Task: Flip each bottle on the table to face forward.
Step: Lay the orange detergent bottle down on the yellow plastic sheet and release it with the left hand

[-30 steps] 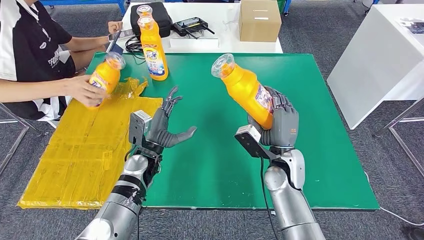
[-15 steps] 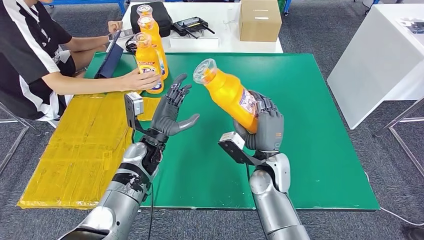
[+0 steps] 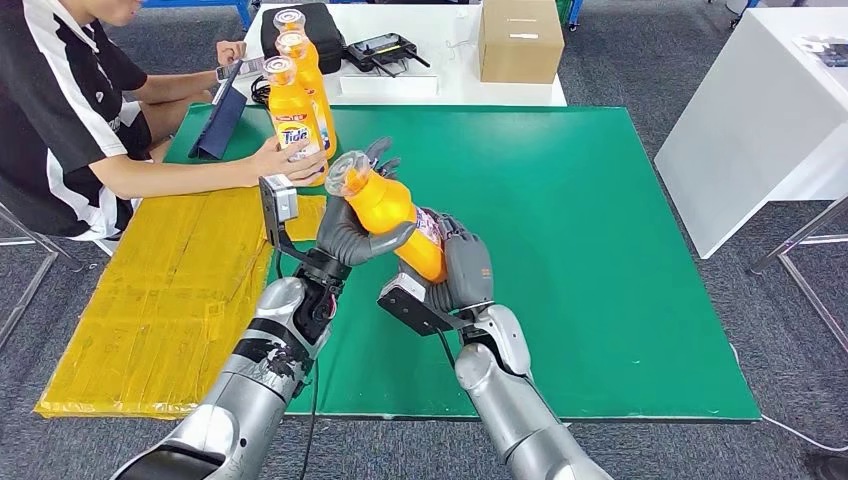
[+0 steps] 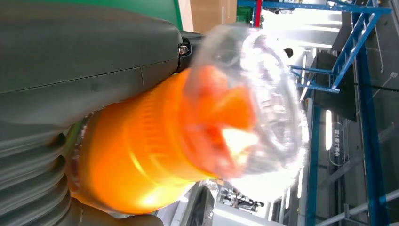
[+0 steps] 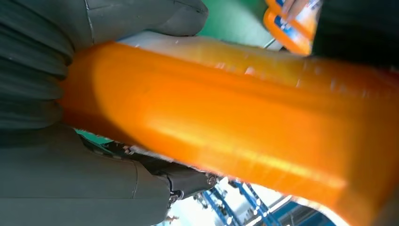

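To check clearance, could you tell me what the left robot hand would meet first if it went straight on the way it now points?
Probably nothing near, as the left robot hand points up into open air; depth is uncertain.

We hold one bottle (image 3: 393, 212) tilted above the table (image 3: 600, 250), near its left half, with our right hand (image 3: 455, 270) at its base and our left hand (image 3: 350, 225) at its neck. Three more bottles (image 3: 292, 115) stand upright near the far left corner (a person's hand (image 3: 280, 160) rests on the nearest one).
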